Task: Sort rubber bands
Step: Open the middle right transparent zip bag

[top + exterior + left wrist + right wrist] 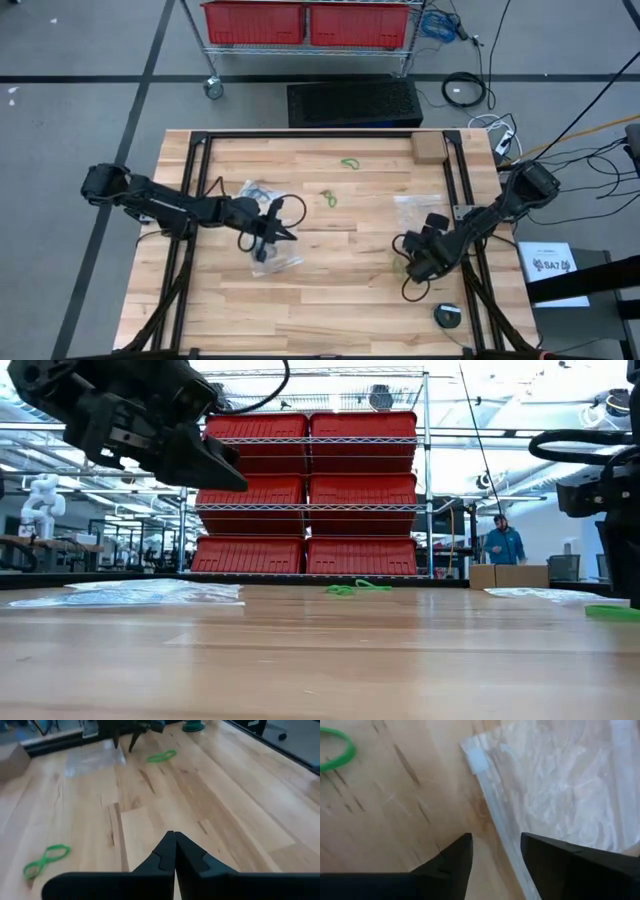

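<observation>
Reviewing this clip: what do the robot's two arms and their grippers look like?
Both arms are dark, nearly black, jointed links running in from the table's sides. The left gripper ends in two slim matte black fingers tapering to points, with a black cable looping beside it. The right gripper has the same black wedge-shaped fingers and a bulkier wrist block. No markings are legible.

The pale butcher-block wooden surface shows jointed planks with dark grain streaks and a smooth, faintly satin finish. A clear plastic zip bag lies on it, thin, crinkled and glossy, with a ridged seal strip along its edge. The green rubber band loops look smooth and slightly shiny. The right gripper's dark fingers are matt black plastic. Beyond, red plastic bins sit on a shiny wire metal rack.
</observation>
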You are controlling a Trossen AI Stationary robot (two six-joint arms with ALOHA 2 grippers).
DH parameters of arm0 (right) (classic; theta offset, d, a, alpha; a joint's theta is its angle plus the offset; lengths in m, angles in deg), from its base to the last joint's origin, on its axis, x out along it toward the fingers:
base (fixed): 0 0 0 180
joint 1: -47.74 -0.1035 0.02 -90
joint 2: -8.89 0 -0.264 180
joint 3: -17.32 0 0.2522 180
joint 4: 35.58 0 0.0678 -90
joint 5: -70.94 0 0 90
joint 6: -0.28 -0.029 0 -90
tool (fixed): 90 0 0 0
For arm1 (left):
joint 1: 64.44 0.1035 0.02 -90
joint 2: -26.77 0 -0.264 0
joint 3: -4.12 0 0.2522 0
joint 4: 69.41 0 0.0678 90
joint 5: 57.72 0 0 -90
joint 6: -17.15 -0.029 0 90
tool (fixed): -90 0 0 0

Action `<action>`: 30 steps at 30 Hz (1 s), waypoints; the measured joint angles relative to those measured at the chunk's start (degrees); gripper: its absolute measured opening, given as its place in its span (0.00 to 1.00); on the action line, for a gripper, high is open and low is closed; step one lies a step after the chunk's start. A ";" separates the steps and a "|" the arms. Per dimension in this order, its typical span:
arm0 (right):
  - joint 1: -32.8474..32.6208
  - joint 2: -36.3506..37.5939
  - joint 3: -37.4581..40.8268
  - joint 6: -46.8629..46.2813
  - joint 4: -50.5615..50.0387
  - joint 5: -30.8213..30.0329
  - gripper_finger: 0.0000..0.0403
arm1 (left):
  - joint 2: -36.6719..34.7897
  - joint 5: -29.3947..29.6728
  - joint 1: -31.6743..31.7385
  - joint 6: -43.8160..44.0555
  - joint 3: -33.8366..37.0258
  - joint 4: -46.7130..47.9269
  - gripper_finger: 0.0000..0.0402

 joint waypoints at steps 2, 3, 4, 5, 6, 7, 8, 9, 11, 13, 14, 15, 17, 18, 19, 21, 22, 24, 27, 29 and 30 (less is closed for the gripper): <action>0.30 -0.05 0.06 0.21 -0.18 -0.63 0.41 | 0.01 -0.95 0.98 0.57 0.00 0.51 0.01; 0.49 -0.08 0.10 0.41 -0.43 -1.23 0.40 | 0.02 -1.03 1.31 0.50 0.00 0.59 0.01; 0.74 -0.16 0.18 0.54 -0.54 -1.86 0.40 | 0.02 -1.04 1.57 0.28 0.00 0.49 0.01; 1.10 -0.18 0.20 0.97 -0.53 -2.47 0.39 | 0.00 -0.99 1.82 0.10 0.00 0.19 0.01; 1.54 -0.18 0.26 1.14 -0.49 -2.89 0.38 | 0.00 -0.63 2.16 0.02 0.00 -0.07 0.01; 2.09 -0.23 0.27 1.45 -0.47 -3.19 0.38 | 0.02 -0.10 2.48 0.01 0.00 -0.09 0.01; 2.65 -0.24 0.27 2.06 -0.44 -3.32 0.37 | 0.02 0.28 2.75 0.01 0.00 -0.21 0.01; 3.20 -0.24 0.30 2.56 -0.35 -3.37 0.36 | 0.02 0.74 3.05 0.01 0.00 -0.26 0.02; 4.30 -0.27 0.31 3.58 -0.11 -3.55 0.35 | 0.02 1.33 3.62 -0.04 0.00 -0.19 0.03; 5.39 -0.27 0.31 4.60 0.31 -3.47 0.33 | 0.02 1.82 4.18 -1.14 -0.02 -0.39 0.05; 5.93 -0.27 0.33 4.68 0.56 -3.49 0.30 | 0.02 2.65 4.40 -1.50 -0.02 -0.50 0.06; 6.32 -0.27 0.28 4.66 0.85 -3.51 0.27 | 0.02 3.55 4.69 -2.06 -0.10 -0.48 0.07; 6.79 -0.39 -0.44 5.10 0.86 -3.75 0.18 | 0.02 5.65 5.18 -2.75 -0.74 -0.48 0.07; 6.88 -0.50 -1.02 5.92 0.80 -4.44 0.12 | 0.02 6.52 5.37 -2.91 -1.12 -0.62 0.07; 7.01 -0.56 -1.86 6.97 0.68 -4.94 0.06 | 0.00 7.58 5.65 -3.13 -1.51 -0.63 0.07; 7.05 -0.49 -4.34 8.35 -0.15 -5.88 0.02 | 0.00 8.86 6.33 -5.00 -1.70 -0.85 0.06; 7.27 -0.47 -5.73 8.50 -1.16 -5.73 0.03 | 0.01 9.03 6.92 -5.98 -1.70 -0.89 0.05; 7.83 -0.48 -8.98 8.56 -3.76 -5.33 0.03 | 0.02 8.66 8.34 -7.30 -1.70 -1.36 0.02; 7.88 -0.43 -14.88 9.84 -5.24 -4.87 0.01 | 0.00 2.01 11.09 -7.35 -1.70 -1.97 0.01; 8.10 -0.14 -19.07 11.71 -5.59 -3.26 0.01 | 0.02 -3.03 12.45 -7.01 -1.70 -2.74 0.02; 8.16 0.11 -21.11 12.47 -5.48 -3.18 0.01 | 0.02 -4.25 12.80 -7.03 -1.70 -3.25 0.03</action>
